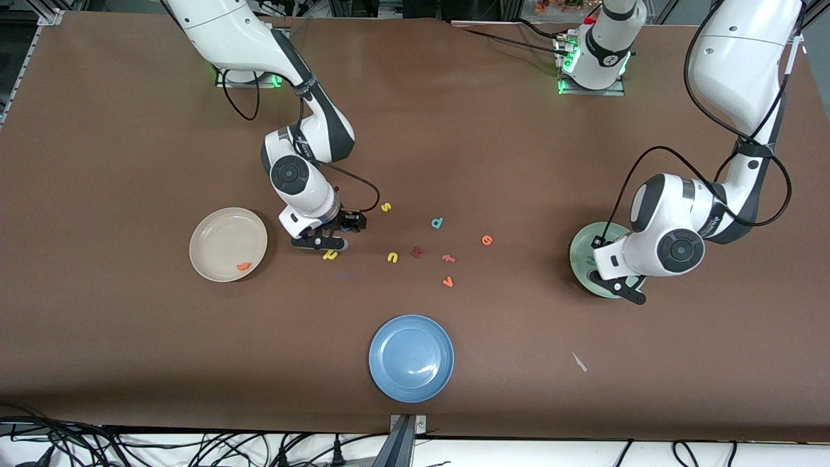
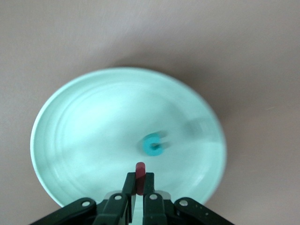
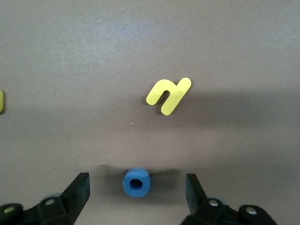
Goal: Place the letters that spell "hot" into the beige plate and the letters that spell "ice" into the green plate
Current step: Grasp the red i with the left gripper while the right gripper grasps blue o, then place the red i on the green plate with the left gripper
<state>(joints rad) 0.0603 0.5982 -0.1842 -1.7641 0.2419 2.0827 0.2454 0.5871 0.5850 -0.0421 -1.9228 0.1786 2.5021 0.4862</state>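
beige plate (image 1: 206, 228): on the table (image 1: 130, 357), toward the right arm's end; h (image 1: 243, 266) lies in it, at the rim nearest the front camera.
green plate (image 1: 579, 250): toward the left arm's end; c (image 2: 153, 144) lies in it.
blue plate (image 1: 411, 358): near the table's front edge, midway.
right gripper (image 1: 326, 237): beside the beige plate, with o (image 3: 137, 182) between its fingers on the table and y (image 1: 331, 255) just beside.
left gripper (image 2: 139, 183): over the green plate, holding i (image 2: 139, 174).
e (image 1: 487, 240): between the two plates, nearer the green plate.
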